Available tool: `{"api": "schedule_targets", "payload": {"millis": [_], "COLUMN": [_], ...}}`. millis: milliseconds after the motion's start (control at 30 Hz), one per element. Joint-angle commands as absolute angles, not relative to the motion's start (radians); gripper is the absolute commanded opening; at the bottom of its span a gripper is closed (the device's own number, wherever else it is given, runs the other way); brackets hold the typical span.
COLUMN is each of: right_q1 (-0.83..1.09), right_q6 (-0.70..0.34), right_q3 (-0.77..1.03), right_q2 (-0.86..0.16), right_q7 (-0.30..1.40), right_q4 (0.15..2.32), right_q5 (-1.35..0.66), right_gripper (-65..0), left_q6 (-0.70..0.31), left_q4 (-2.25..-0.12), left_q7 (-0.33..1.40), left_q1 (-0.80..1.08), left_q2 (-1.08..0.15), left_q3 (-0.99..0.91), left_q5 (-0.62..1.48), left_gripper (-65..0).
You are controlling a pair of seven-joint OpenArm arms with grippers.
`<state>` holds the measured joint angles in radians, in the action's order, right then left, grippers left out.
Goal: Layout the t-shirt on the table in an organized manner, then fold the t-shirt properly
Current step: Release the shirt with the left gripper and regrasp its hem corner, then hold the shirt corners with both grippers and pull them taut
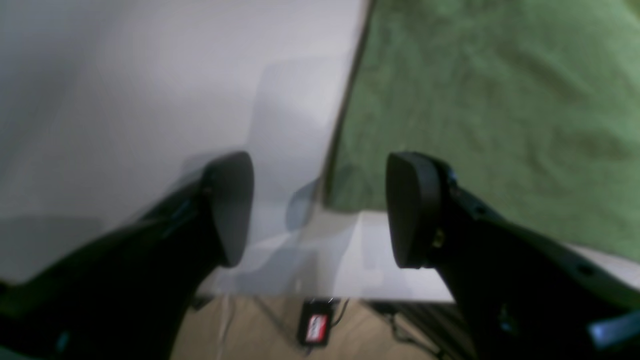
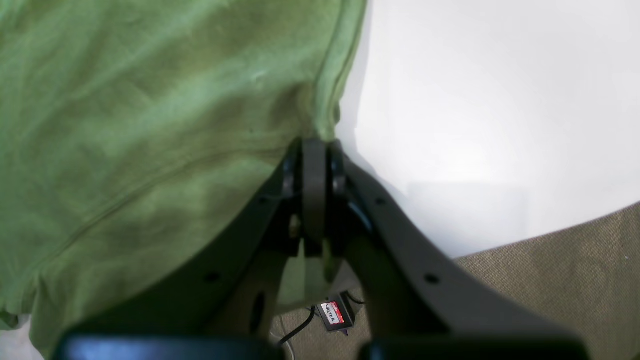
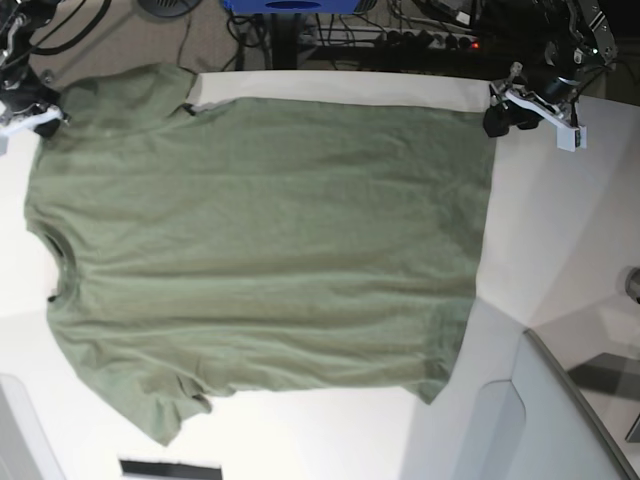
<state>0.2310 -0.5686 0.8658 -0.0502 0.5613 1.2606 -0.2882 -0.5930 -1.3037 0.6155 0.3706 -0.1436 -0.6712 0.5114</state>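
Bare table [image 3: 560, 230] beside t-shirt [image 3: 260, 250]

The t-shirt [image 3: 260, 250] is plain olive green with no print. The desk [image 3: 560, 230] is smooth white. Both tools, left [image 1: 320, 210] and right [image 2: 315, 150], are black. The floor [image 2: 565, 280] is speckled tan-brown.

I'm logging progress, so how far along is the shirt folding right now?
Layout looks nearly done: the shirt lies spread flat on the table, no fold made. In hand: the right gripper is shut on a shirt edge; the left gripper is open beside the hem corner, holding nothing. Left: all folding.
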Motion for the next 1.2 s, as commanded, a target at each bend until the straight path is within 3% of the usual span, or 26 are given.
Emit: {"api": "schedule_targets", "payload": {"millis": [0,133,300,467,767,1000,1167], "right_q1": [0.231,0.231,0.232,0.232,0.232,0.232,0.239], "right_q6": [-0.573,-0.573,-0.573,-0.573,-0.573,-0.573,-0.573], "right_q3": [0.868,0.868,0.868,0.868,0.868,0.866,0.805], "right_q2": [-0.067,-0.067,-0.067,-0.07,-0.068,-0.068,-0.073], "right_q7": [0.545,0.545,0.545,0.545,0.545,0.545,0.545], "right_q4": [1.273,1.273,1.273,1.273,1.273,1.273,1.273], "right_q5": [-0.3,-0.3,-0.297,-0.297,-0.295,-0.295,-0.295], "right_gripper": [-65.0,-65.0,-65.0,-65.0,-65.0,-65.0,-65.0], "left_q6": [-0.595,-0.595,-0.593,-0.59,-0.59,-0.59,-0.59], "left_q4": [-1.291,-1.262,-1.219,-1.228,-1.26,-1.282,-1.283], "left_q7": [0.642,0.568,0.536,0.536,0.541,0.544,0.544], "left_q1": [0.378,0.384,0.384,0.381,0.387,0.39,0.403], "left_q2": [-0.15,-0.147,-0.145,-0.15,-0.153,-0.182,-0.18], "left_q3": [-0.647,-0.555,-0.503,-0.504,-0.598,-0.642,-0.642], "left_q5": [0.503,0.503,0.506,0.507,0.503,0.501,0.501], "left_gripper": [-24.8,-27.8,-47.7,-54.8,-54.0,-32.3,-28.5]}}
